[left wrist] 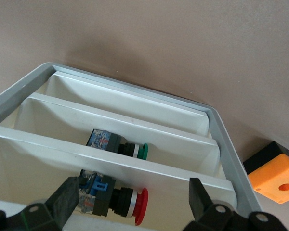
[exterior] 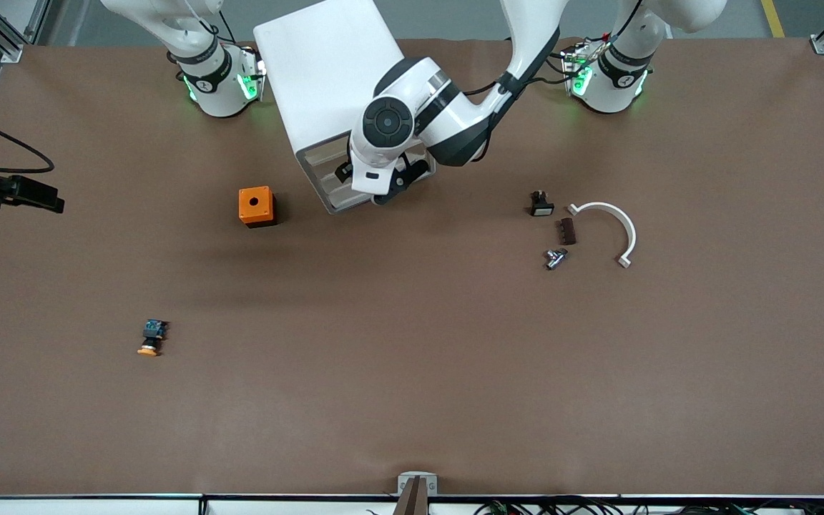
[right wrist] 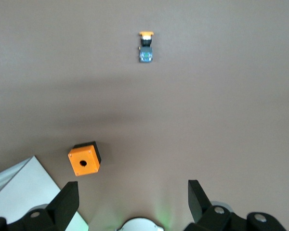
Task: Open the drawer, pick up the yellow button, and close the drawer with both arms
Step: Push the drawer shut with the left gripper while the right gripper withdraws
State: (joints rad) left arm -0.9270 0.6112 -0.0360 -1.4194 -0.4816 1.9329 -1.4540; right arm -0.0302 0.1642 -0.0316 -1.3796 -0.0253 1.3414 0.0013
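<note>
Two arms are involved, but only the left hand [exterior: 383, 187] is really busy, parked at the front of the white cabinet [exterior: 326, 71] where the drawer [left wrist: 135, 139] sits; its fingers [left wrist: 204, 202] are spread apart with nothing gripped, as seen in the left wrist view. Inside that view, white dividers split things into compartments, with a green-capped button [left wrist: 120, 144] in one and a red-capped button [left wrist: 116, 198] in the next, right under the hand. The orange-capped button [exterior: 151, 337] is already lying out on the tabletop [exterior: 412, 372], toward the right arm's end and much nearer the front camera than the orange cube [exterior: 256, 206]. The right hand [right wrist: 130, 204] is released too, held high above the tabletop near its base, with the cube and the button both visible below in its wrist view, so that arm is taken to be waiting. Whether the drawer is partly or fully pulled out can't be told from the front view, since the left arm covers it. What's judged left is closing the drawer, and that's where trouble could come: if the push is made off-centre the drawer could jam crooked or the whole light cabinet could be shoved along, and open fingers dipping too low could be caught on a divider or knock the red-capped button.
</note>
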